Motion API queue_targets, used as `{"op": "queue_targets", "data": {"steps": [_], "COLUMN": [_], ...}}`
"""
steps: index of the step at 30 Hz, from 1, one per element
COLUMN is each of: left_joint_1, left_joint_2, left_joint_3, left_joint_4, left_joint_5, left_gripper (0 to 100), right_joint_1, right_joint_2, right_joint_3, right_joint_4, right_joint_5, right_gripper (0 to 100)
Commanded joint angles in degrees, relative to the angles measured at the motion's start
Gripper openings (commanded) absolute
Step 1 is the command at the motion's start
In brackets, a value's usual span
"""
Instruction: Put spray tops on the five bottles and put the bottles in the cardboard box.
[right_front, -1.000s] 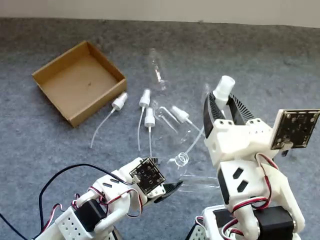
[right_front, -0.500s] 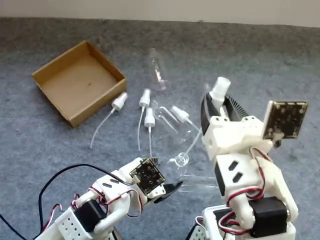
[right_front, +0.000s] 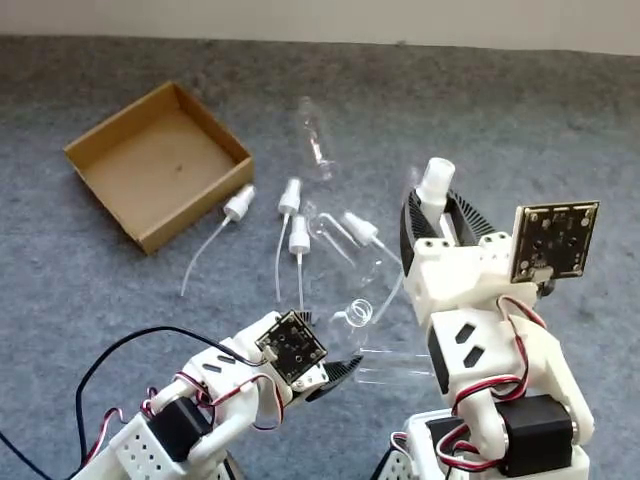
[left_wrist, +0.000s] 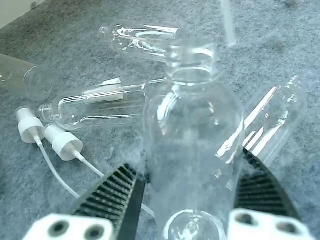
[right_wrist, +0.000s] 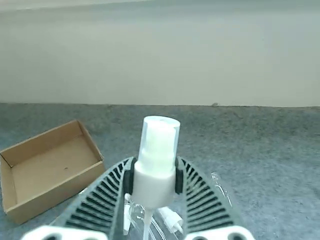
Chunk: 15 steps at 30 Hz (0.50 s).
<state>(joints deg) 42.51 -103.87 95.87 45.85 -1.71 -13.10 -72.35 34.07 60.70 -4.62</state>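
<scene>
My left gripper (left_wrist: 190, 172) is shut on a clear bottle (left_wrist: 192, 130) with an open neck, also seen in the high view as the bottle (right_front: 358, 312) in front of the left gripper (right_front: 335, 348). My right gripper (right_front: 438, 205) is shut on a white spray top (right_front: 437, 183), held up above and to the right of that bottle. In the right wrist view the spray top (right_wrist: 156, 157) stands upright between the fingers of the right gripper (right_wrist: 155, 175). The cardboard box (right_front: 190, 225) lies empty at the far left.
Three loose spray tops (right_front: 239, 204) (right_front: 290, 195) (right_front: 299, 235) lie right of the box, and another spray top (right_front: 360, 227) lies further right. Clear bottles lie on the grey carpet: one bottle (right_front: 314, 135) far back, other bottles (left_wrist: 140, 37) (left_wrist: 95, 105) (left_wrist: 275, 117) around the held one.
The right arm has stayed almost in place with the spray top. The held bottle's neck has shifted slightly left.
</scene>
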Motion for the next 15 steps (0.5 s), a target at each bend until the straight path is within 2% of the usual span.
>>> {"op": "queue_targets", "data": {"steps": [1,15], "left_joint_1": [-0.48,-0.48], "left_joint_2": [-0.31,-0.31], "left_joint_3": [1.27,1.27], "left_joint_4": [0.26,0.26], "left_joint_5": [0.18,0.18], "left_gripper": [15,15], "right_joint_1": [-0.22,-0.57], "right_joint_2": [-0.04,-0.04], "right_joint_3": [-0.75,2.24], "right_joint_4": [-1.80,-9.71], "right_joint_5": [1.58,1.41], "right_gripper": [0.5,0.5]}}
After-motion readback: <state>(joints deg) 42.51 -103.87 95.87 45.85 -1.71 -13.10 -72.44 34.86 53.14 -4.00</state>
